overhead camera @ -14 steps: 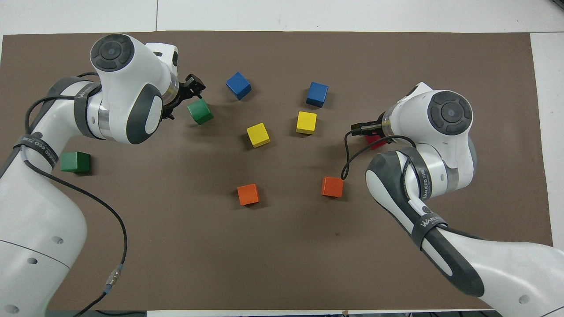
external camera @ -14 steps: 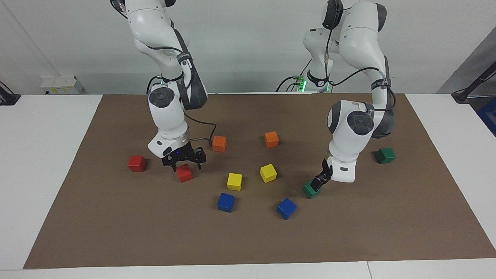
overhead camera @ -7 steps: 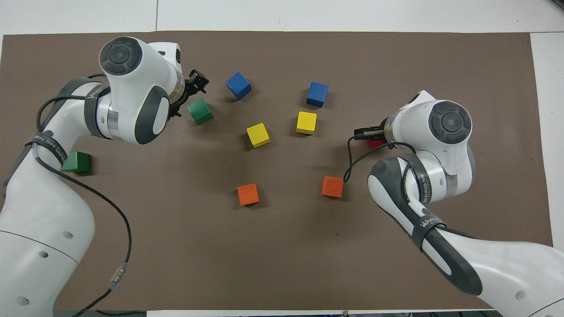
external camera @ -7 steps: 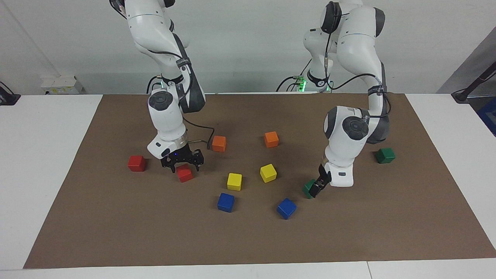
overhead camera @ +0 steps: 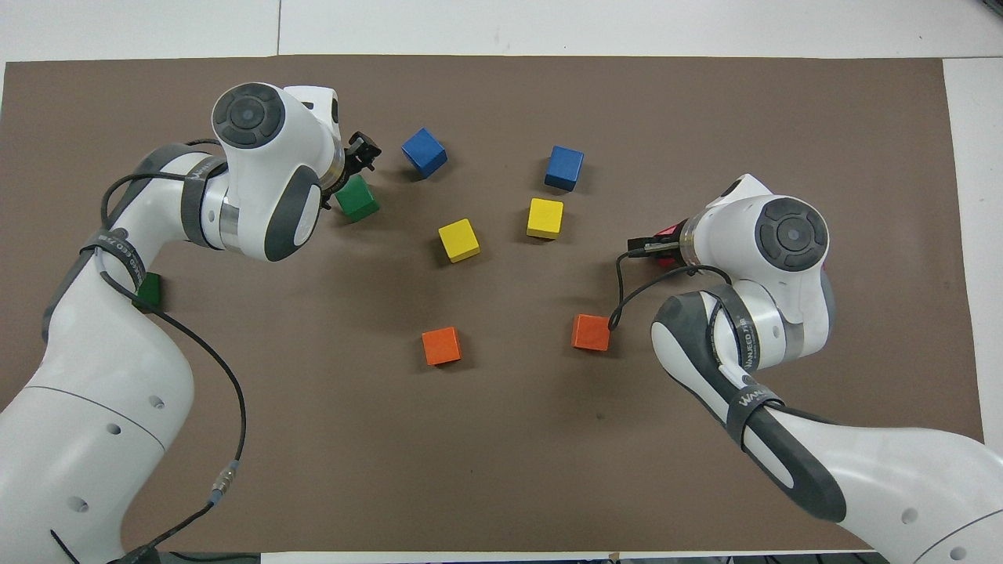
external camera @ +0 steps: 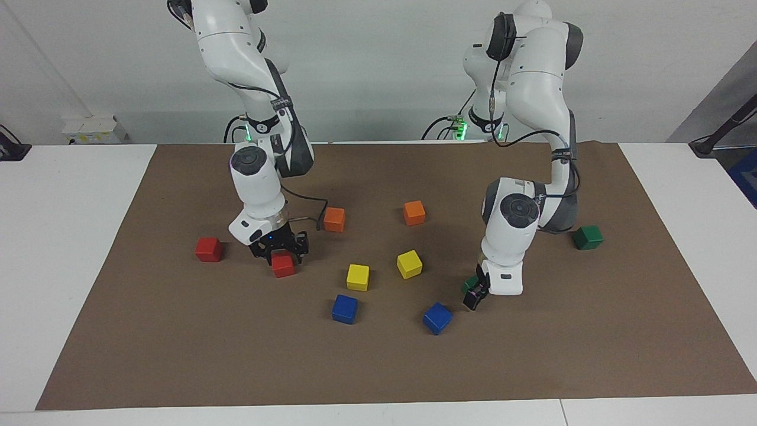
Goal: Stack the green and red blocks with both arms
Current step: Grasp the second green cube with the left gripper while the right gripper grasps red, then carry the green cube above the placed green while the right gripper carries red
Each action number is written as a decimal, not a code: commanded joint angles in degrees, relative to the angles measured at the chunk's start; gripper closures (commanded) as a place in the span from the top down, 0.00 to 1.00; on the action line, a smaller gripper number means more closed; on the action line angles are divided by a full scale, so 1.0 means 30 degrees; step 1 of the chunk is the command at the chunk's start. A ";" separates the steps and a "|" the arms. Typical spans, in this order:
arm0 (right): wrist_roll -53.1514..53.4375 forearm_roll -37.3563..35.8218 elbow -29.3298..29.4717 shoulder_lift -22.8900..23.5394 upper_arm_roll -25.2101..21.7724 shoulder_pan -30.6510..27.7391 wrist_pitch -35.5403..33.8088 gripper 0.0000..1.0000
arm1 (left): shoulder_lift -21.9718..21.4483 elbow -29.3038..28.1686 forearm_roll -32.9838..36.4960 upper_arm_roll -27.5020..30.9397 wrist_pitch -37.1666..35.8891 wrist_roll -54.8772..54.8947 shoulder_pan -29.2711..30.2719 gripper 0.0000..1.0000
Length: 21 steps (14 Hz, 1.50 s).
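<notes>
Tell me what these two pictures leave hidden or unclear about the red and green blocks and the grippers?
- Overhead view: the right arm's wrist covers nearly all of the red block under the right gripper.
- Overhead view: the left arm's forearm hides most of the second green block.
- Facing view: the left gripper and wrist mask most of the green block, so contact is unclear.
- Both views: neither gripper has closed yet.

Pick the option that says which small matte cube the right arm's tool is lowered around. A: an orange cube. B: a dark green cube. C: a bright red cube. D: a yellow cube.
C: in the facing view the right arm's black two-finger tool straddles the bright red small matte cube, while the nearest orange small matte cube lies apart, nearer to the robots.
</notes>
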 commanded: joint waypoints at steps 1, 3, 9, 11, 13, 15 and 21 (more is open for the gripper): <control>-0.0101 -0.0129 -0.0073 -0.0104 0.0123 -0.0425 0.0084 0.00 | -0.0247 -0.0643 0.0614 0.0296 0.0029 -0.0468 -0.0486 0.28; -0.0304 -0.0158 0.1063 -0.0279 0.0064 -0.1329 -0.1781 0.00 | -0.0306 -0.0762 0.0614 0.0296 -0.0029 -0.0497 -0.0544 0.00; -0.4431 0.0163 0.2683 -0.2211 0.0093 -0.4757 -0.6068 0.00 | -0.1298 0.0030 0.0644 0.0238 -0.1814 0.0667 0.0505 0.00; -0.5661 0.0222 0.2013 -0.2797 0.0122 -0.5841 -0.6567 0.00 | -0.2557 -0.0117 0.0381 0.0150 -0.3011 0.3211 0.1675 0.00; -0.6834 0.0833 0.0871 -0.3237 0.0094 -0.6519 -0.6248 0.00 | -0.3932 -0.0758 0.0263 0.0091 -0.4126 0.6370 0.2878 0.00; -0.6985 0.0926 0.0516 -0.3356 0.0064 -0.6637 -0.6071 0.00 | -0.5310 -0.1840 -0.0175 0.0120 -0.4832 1.0671 0.4194 0.00; -0.6780 0.0926 -0.1008 -0.3737 0.0064 -0.6637 -0.4314 0.00 | -0.6750 -0.4274 -0.0353 0.0150 -0.4836 2.2461 0.8620 0.00</control>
